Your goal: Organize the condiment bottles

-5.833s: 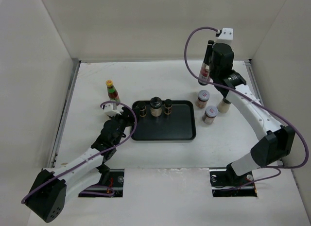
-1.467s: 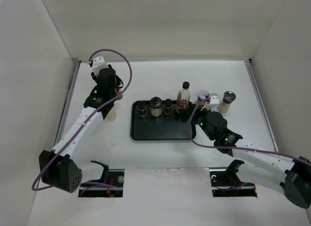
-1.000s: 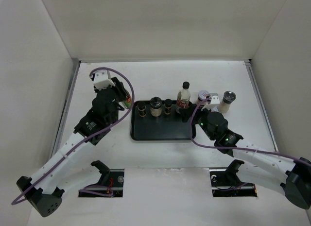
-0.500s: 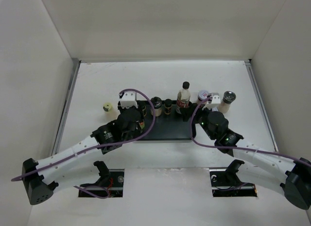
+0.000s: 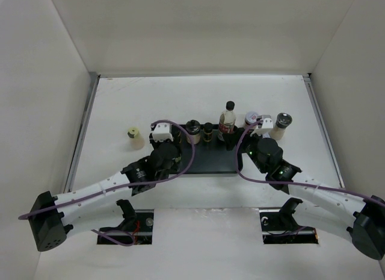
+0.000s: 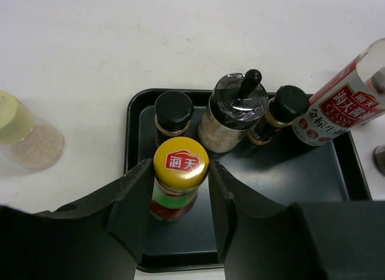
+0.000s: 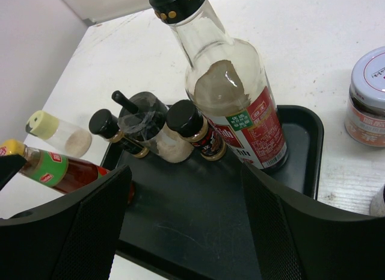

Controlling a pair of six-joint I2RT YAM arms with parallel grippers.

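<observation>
1 sauce btl [image 6: 179, 171], 1 tall clear btl [image 5: 227, 122], 7 jars [image 5: 135, 137] — 1 tray [image 5: 210, 161].

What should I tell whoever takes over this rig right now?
Left gripper: opening around the sauce bottle, at the tray's left front. I can't tell whether the bottle is set down.
Right gripper: open and empty, near the tall bottle, not touching it.
Done: the tall bottle and three small jars stand along the tray's back edge.
To do: probably finish releasing the sauce bottle, then bring in the yellow-lidded jar left of the tray and the three jars to its right.
</observation>
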